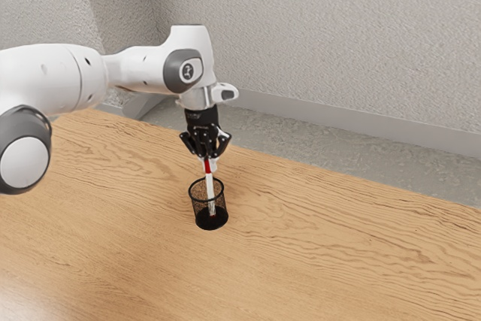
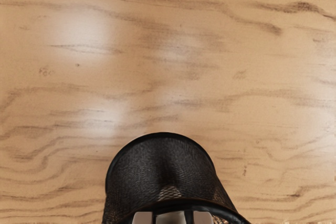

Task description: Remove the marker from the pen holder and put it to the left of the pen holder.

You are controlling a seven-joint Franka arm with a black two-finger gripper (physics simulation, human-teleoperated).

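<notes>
Wooden tabletop (image 1: 338, 261) before a pale wall (image 1: 323, 43); marker (image 1: 210, 183) clamped in the hand (image 1: 210, 162), lower end inside the pen holder (image 1: 213, 224).
Moving sideways before that end clears the rim (image 1: 191, 195) would likely snag the mesh and tip the holder; a weak pinch could let the marker slip back down; the surrounding rim seems the chief obstacle, with grey floor (image 1: 301, 137) beyond the wood; once laid down, the marker might roll.

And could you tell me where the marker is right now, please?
Just off centre toward the exterior view's left, the marker stands nearly upright, its lower part inside the mesh pen holder and its red upper part at the tool.
</notes>
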